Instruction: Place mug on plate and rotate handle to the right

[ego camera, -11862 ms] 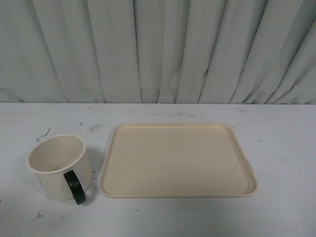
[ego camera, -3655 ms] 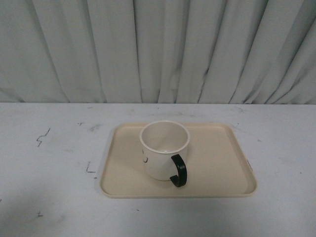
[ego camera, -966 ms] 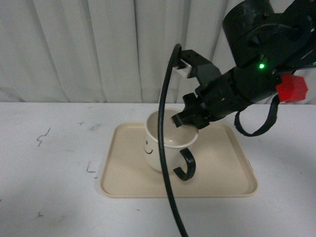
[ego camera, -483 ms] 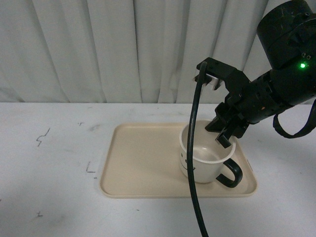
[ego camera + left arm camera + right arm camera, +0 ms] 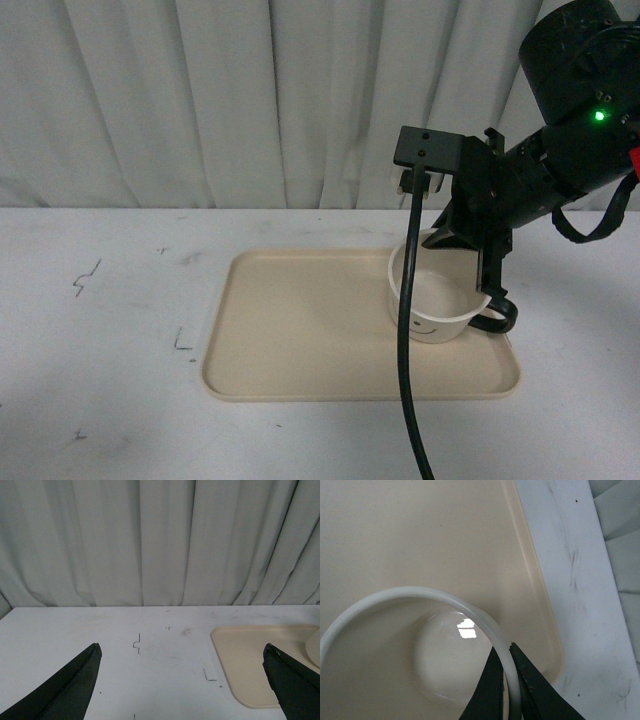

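While the white desk [image 5: 100,400] carries everything, the beige plate [image 5: 290,340] lies flat on it, long side running left to right; the right arm [image 5: 570,120] reaches in from the upper right above the plate's right end; the mug [image 5: 425,300] stands on that right end, inside the rim and toward the far corner, and whether its base fully rests I cannot tell; its drawn face [image 5: 428,323] looks toward the robot; the black handle [image 5: 500,318] sticks out to the right, a little toward the robot.

The right tool [image 5: 509,680] is clenched on the mug's wall, one finger inside and one outside, at the far side of the rim; so the mug's body lies on the robot's side of the tool, and any further turn would go about the mug's upright axis.

By my judgement the handle points nearly right already, so little turning is left.

The left tool [image 5: 182,647] is spread wide and empty, over bare desk well left of the plate; the right arm is plainly the nearer one.
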`<state>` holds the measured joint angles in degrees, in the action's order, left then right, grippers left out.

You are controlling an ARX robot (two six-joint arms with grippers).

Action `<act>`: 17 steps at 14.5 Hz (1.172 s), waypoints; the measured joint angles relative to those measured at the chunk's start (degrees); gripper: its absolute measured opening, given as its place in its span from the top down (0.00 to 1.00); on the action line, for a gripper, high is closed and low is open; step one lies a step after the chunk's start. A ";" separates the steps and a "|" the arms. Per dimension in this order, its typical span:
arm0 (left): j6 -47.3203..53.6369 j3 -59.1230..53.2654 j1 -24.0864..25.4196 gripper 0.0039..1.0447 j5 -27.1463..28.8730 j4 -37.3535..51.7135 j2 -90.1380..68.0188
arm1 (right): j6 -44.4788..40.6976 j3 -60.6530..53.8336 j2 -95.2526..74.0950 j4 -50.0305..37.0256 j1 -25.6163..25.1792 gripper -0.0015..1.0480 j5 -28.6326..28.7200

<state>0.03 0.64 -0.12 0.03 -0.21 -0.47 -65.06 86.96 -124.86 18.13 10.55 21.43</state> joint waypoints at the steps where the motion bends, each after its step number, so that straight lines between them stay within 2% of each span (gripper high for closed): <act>1: 0.00 0.00 0.00 0.06 -0.02 0.00 0.00 | -1.03 0.55 -0.20 0.63 0.00 0.97 0.09; 7: 0.00 0.00 0.00 0.06 -0.02 0.00 0.00 | -4.85 4.07 -1.81 4.07 -0.22 0.97 2.80; 13: 0.00 0.00 0.00 0.06 0.00 0.00 0.00 | -16.06 20.02 -10.10 21.00 -2.62 0.97 10.78; 17: 0.00 0.00 0.00 0.06 0.00 -0.02 0.00 | -18.60 25.51 -13.35 26.14 -0.35 0.97 14.86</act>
<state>0.03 0.64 -0.12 0.03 -0.23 -0.47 -83.66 112.46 -138.21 44.27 10.20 36.29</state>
